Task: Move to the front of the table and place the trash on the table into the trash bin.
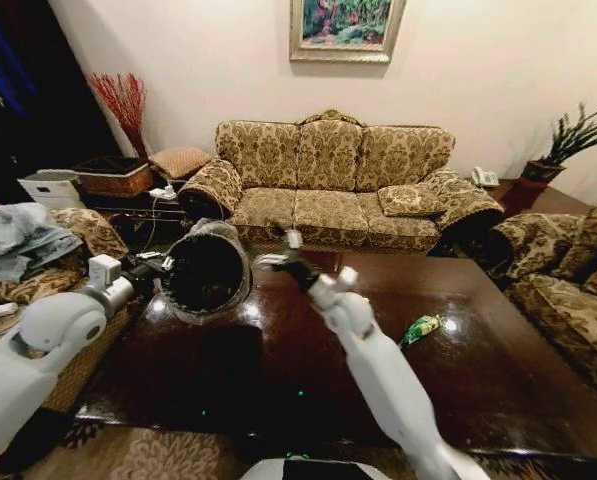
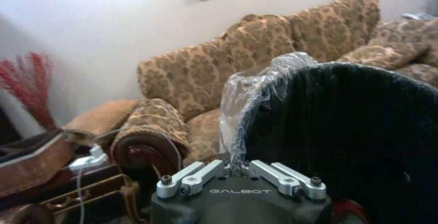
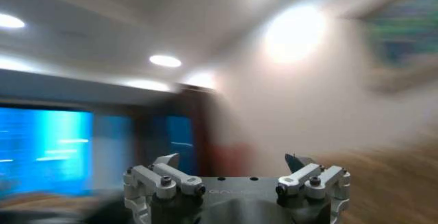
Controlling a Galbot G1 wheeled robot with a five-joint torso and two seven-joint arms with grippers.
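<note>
Bin (image 1: 207, 273) tipped, mouth toward camera (liner (image 2: 255, 88) rimmed).

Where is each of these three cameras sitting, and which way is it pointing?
Head view: on the robot's head, looking down over the table toward the sofa; both arms show.
Left wrist view: on the left arm, behind the left gripper pinching the trash bin rim, facing the sofa.
Right wrist view: on the right arm, tilted up at wall and ceiling; right gripper open.
Shared: bin and sofa, in head and left wrist views.
</note>
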